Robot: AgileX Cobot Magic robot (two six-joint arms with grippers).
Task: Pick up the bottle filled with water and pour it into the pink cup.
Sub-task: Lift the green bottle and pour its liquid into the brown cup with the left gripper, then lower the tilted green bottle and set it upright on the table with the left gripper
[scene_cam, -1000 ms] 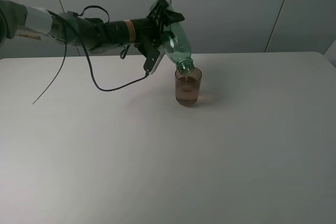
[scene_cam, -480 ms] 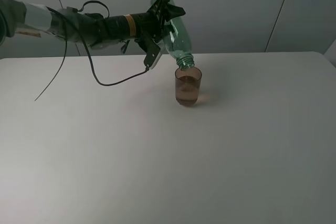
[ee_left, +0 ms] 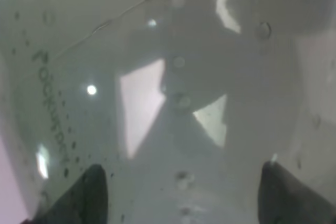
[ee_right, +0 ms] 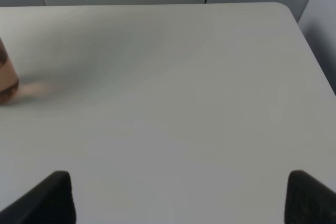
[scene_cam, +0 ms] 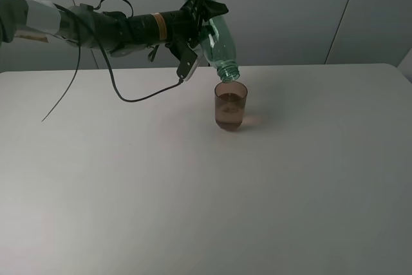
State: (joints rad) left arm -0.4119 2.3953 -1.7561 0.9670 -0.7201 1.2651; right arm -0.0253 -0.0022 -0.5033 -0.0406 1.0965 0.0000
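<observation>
Bottle (scene_cam: 217,37) clamped between left fingers (scene_cam: 187,61) — neck tilted down above pink cup (scene_cam: 230,109).

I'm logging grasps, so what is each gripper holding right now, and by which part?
The left gripper holds the bottle around its wide body, toward the base end, neck tipped down above the pink cup. The right gripper holds nothing.

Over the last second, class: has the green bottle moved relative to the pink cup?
Yes. The green bottle has lifted; its mouth now sits above the rim of the pink cup, which stayed put.
</observation>
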